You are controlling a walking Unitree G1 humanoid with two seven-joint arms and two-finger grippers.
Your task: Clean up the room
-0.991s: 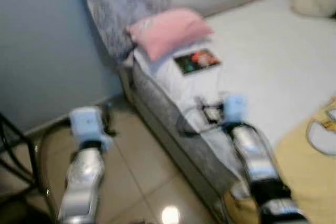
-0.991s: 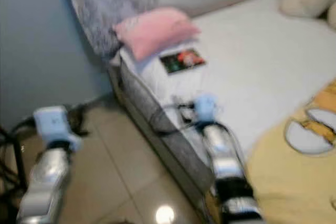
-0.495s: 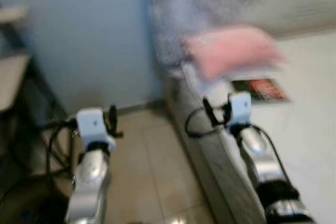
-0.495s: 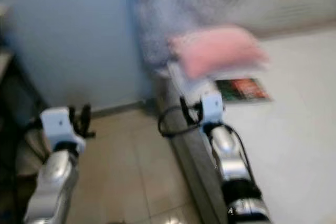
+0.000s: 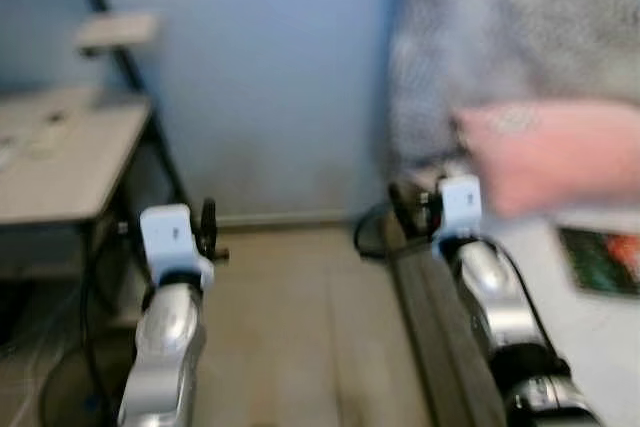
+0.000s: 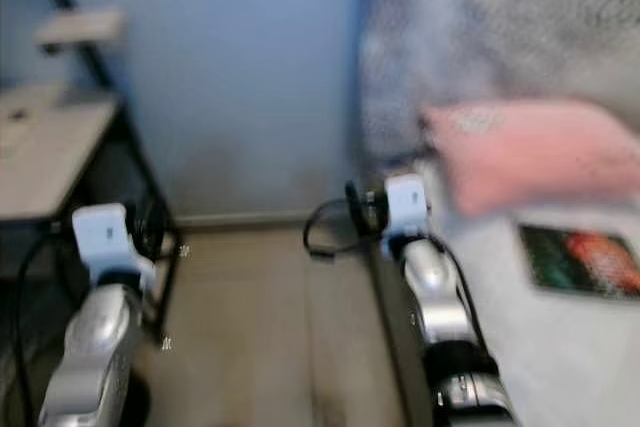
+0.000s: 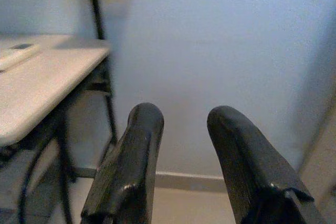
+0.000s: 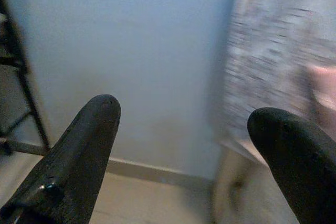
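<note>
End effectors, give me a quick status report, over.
Left end effector open, empty, over the floor near the desk. Right end effector open wide, empty, at the bed edge. Pink pillow and book on the bed. View blurred.

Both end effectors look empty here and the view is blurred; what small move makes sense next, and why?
Probably let the view settle, then keep turning left toward the desk. The left end effector and right end effector are open, holding nothing and facing the pale blue wall. The soft pink pillow and the dark printed book beside it lie on the white bed at the robot's right.
</note>
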